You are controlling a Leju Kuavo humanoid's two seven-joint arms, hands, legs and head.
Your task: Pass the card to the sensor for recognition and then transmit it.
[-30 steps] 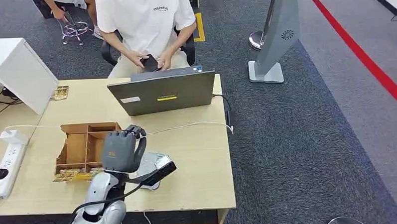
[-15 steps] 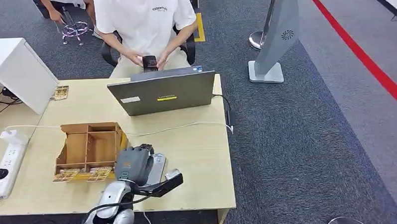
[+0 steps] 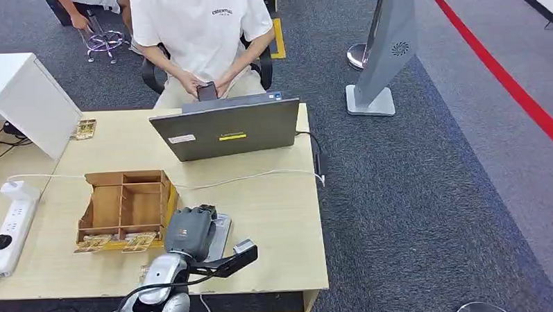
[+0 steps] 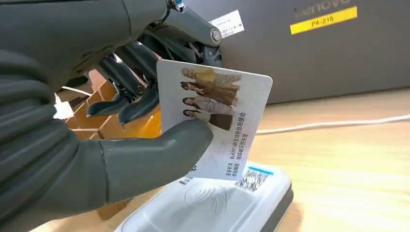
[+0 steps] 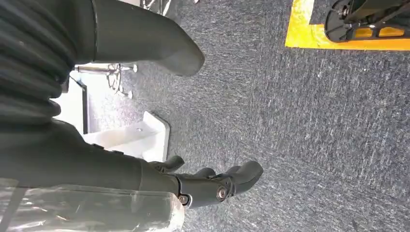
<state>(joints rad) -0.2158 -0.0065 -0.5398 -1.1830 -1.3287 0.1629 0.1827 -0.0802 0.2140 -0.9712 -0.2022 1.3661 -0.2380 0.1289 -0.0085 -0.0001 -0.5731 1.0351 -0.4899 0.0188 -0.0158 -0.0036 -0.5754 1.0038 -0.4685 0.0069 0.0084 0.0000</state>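
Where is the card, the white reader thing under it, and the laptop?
card point(image 4: 218, 126), left wrist view, on its printed face.
card reader point(image 4: 217, 205), left wrist view, on its white top.
laptop point(image 3: 228, 132), head view, on its lid's back.

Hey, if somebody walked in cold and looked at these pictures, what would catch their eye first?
Probably the left hand pinching a printed card just above the white card reader near the table's front edge. Next, the dark laptop at the far side of the table, with a person in a white shirt seated behind it holding a phone. A wooden divided box sits left of the reader.
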